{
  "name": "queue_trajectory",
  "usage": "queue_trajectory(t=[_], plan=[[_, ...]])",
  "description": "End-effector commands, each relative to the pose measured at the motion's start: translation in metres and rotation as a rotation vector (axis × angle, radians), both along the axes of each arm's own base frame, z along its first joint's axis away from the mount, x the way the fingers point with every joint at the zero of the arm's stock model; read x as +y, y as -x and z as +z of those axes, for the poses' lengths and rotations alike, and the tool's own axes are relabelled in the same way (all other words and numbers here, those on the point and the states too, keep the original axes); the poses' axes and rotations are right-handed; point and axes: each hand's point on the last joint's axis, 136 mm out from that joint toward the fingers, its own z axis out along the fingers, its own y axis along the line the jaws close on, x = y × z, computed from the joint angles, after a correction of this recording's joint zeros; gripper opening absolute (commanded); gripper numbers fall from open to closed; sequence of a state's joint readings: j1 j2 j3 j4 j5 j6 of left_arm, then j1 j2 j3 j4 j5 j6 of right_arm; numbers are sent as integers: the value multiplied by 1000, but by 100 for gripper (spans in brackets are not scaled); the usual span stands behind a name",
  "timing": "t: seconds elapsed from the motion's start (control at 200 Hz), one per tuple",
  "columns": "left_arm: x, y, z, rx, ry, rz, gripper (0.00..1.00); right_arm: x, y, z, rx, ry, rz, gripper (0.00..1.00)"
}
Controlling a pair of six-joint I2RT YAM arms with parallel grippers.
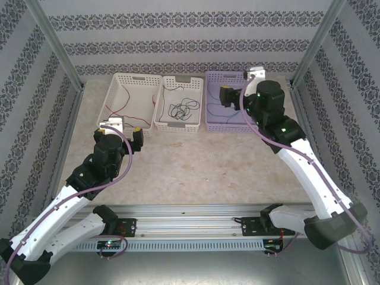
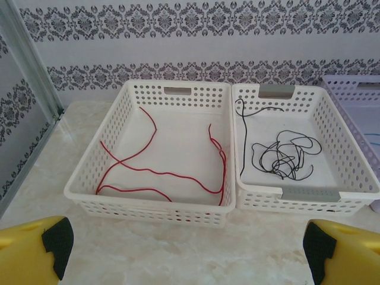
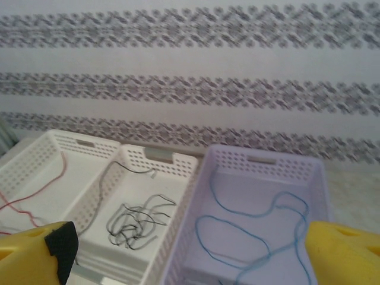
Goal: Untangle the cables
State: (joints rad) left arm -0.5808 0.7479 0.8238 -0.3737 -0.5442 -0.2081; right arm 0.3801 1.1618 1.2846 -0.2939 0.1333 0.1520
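Where cables (image 2: 280,160) lie, basket walls (image 2: 233,148) stand btwn them.

red cable (image 2: 169,174), black cable (image 2: 282,157), blue cable (image 3: 237,212), apart

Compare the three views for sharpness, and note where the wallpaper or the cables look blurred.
Left wrist: sharpest, with the red cable and black cable crisp and the wallpaper pattern clear. Right wrist: soft throughout, wallpaper smeared, blue cable still traceable. Top external: even light, no hard glare, cables thin and faint.
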Motion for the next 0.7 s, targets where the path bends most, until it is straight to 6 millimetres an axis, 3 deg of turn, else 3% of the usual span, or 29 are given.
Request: queue_trajectory(t=[0.0, 0.13, 0.385, 0.48, 0.694], plan=[[3, -3, 1, -17, -27, 21, 100, -18, 8, -4, -14, -132, -39, 98], [2, -3, -1, -37, -16, 17, 100, -34, 13, -18, -63, -180, -75, 98], [4, -1, -2, -89, 23, 18, 100, -67, 10, -49, -139, 21, -194, 98], [4, -2, -4, -84, 15, 22, 100, -72, 5, -69, -114, 76, -200, 98], [7, -4, -10, -69, -18, 46, 100, -108, -6, -128, -8, 101, -333, 98]])
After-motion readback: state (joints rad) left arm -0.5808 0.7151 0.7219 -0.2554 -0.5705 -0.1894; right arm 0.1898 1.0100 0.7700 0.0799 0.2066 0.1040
